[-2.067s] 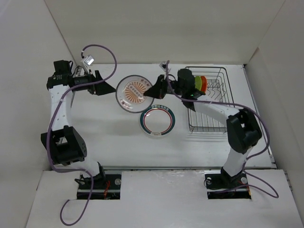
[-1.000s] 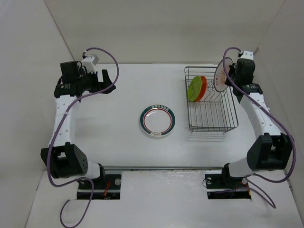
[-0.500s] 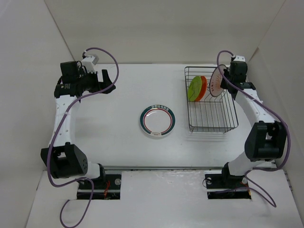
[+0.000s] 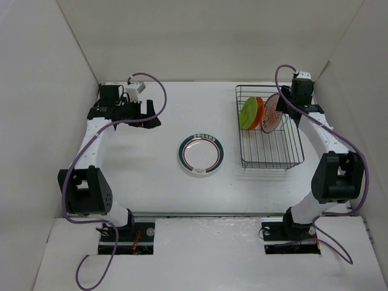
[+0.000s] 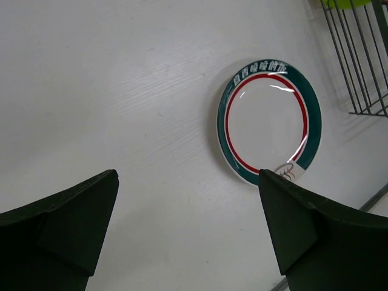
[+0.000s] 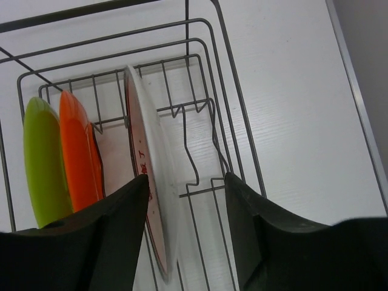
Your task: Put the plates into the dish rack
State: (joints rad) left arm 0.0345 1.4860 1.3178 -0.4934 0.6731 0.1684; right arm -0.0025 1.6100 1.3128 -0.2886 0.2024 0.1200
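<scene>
The dish rack (image 4: pixel 271 151) stands at the right. A lime green plate (image 4: pixel 247 114) and an orange plate (image 4: pixel 259 109) stand on edge in it, and the sunburst plate (image 4: pixel 272 115) leans beside them. My right gripper (image 4: pixel 284 108) hovers over that plate, open. In the right wrist view the sunburst plate (image 6: pixel 150 182) sits between the spread fingers, with a gap to the right finger (image 6: pixel 254 230). The teal-rimmed plate (image 4: pixel 202 155) lies flat mid-table. My left gripper (image 4: pixel 156 114) is open and empty, up and left of it, and the teal-rimmed plate (image 5: pixel 270 121) shows ahead of the left gripper (image 5: pixel 187 176).
White walls enclose the table on three sides. The rack's right side runs near the right wall (image 4: pixel 339 109). The rack's corner wires (image 5: pixel 357 66) show at the left wrist view's upper right. The nearer rack slots (image 6: pixel 206 182) hold no plate.
My right gripper lowered the sunburst plate into the rack beside the orange plate, and its jaws opened off it. My left arm lowered its open gripper a little.
</scene>
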